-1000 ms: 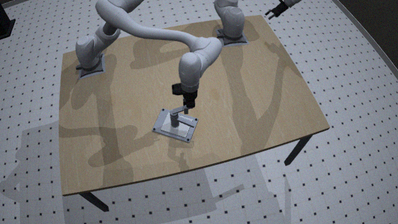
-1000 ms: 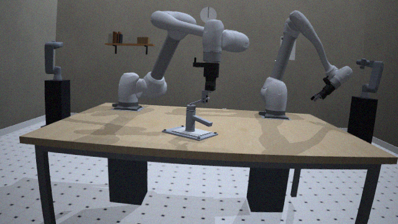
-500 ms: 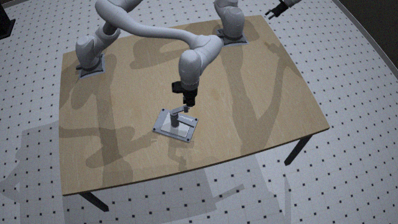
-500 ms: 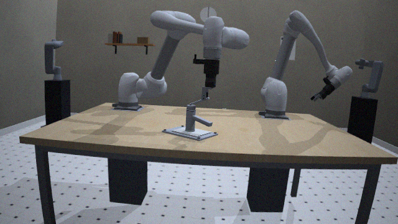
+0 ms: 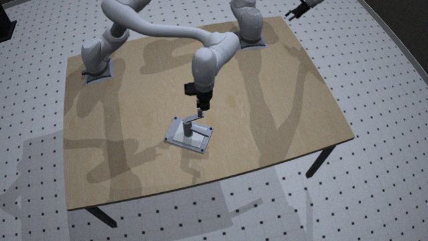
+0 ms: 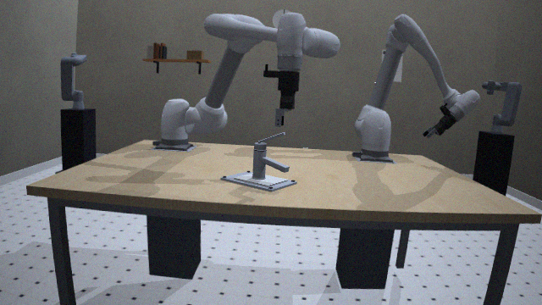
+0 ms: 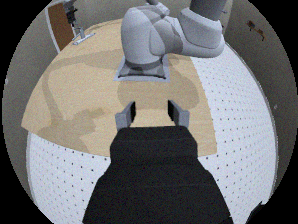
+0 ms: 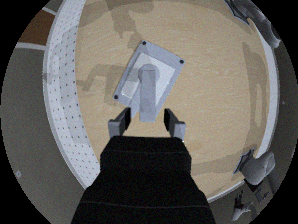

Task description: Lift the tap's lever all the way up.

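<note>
We see the right arm reaching from the counter's back edge, its open gripper pointing down just above the free end of the lever, with a gap. The left gripper, also open, hangs tilted outside the side edge, near the back corner. We have a wooden counter on a white floor with dark dots. The tap stands upright on its plate, nearer to the front edge than the arm bases; its lever slopes upward. Behind, a shelf is on the wall, well apart.

The right gripper, black-bodied with two flat grey metal fingers, has risen. In both earlier exterior pictures, its fingers overlapped the outer end of the tap's slim, straight grey metal lever; now that end shows just below the fingertips, with a narrow gap between them in the exterior view. More of the lever's end has come into sight beneath the fingers there.
</note>
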Controlling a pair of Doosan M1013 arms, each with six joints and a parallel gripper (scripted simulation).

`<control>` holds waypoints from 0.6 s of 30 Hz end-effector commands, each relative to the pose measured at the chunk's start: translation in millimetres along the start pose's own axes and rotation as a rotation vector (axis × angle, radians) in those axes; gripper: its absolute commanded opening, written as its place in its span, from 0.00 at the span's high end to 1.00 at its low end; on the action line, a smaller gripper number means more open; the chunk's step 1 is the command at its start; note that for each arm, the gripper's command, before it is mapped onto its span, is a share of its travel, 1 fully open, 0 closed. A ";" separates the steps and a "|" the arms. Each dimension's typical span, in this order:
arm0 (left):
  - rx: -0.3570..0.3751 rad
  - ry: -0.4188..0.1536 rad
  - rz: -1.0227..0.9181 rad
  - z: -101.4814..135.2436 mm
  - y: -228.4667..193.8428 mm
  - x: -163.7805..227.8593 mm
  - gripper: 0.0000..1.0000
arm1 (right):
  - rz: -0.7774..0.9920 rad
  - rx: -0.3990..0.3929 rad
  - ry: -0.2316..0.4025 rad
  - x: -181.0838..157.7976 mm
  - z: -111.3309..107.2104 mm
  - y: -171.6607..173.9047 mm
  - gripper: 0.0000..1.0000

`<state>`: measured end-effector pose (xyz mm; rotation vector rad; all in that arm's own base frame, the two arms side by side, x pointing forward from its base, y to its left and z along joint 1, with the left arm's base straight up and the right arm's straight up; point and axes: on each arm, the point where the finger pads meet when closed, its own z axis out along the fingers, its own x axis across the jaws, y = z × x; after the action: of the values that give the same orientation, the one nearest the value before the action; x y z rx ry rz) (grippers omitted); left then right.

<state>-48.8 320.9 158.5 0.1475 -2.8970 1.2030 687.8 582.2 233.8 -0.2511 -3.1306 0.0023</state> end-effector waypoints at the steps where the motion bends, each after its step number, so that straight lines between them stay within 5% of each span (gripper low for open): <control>1: -0.001 0.000 0.000 -0.4 -0.1 0.1 0.00 | 0.000 -0.002 -0.001 -0.1 -7.5 0.2 0.00; 17: -0.001 0.000 0.000 -0.4 -0.1 0.1 0.00 | 0.000 -0.002 -0.001 -0.1 -19.6 0.2 0.00; 18: -0.001 0.000 0.000 -0.4 -0.1 0.1 0.00 | 0.000 -0.002 -0.001 -0.1 -19.6 0.2 1.00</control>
<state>-48.8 320.9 158.5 0.1475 -2.8970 1.2030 687.9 582.2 251.9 -0.2510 -3.1305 0.0026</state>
